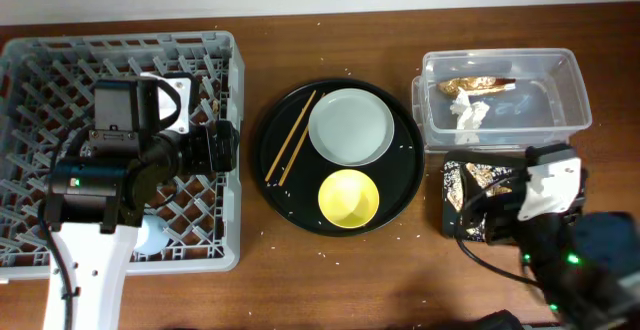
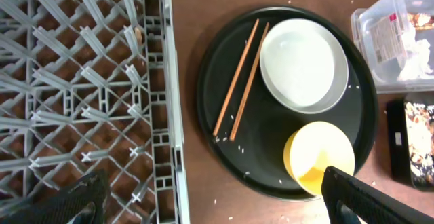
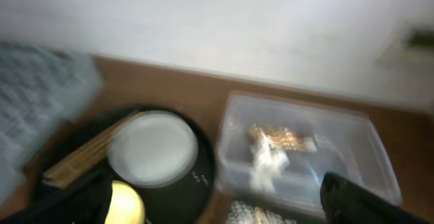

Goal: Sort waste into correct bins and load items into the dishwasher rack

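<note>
The grey dishwasher rack fills the left. My left gripper hangs over its right edge, open and empty; in the left wrist view its fingers are spread wide. A pale blue cup sits in the rack. The plate, yellow bowl and chopsticks lie on the round black tray. The clear tub holds the gold wrapper and white napkin. The shallow black tray holds food scraps. My right gripper is open and empty above it. The pink cup is hidden.
The round black tray sits between the rack and the bins. Small crumbs dot the brown table around it. The right wrist view is blurred. A pale wall runs behind the table's far edge.
</note>
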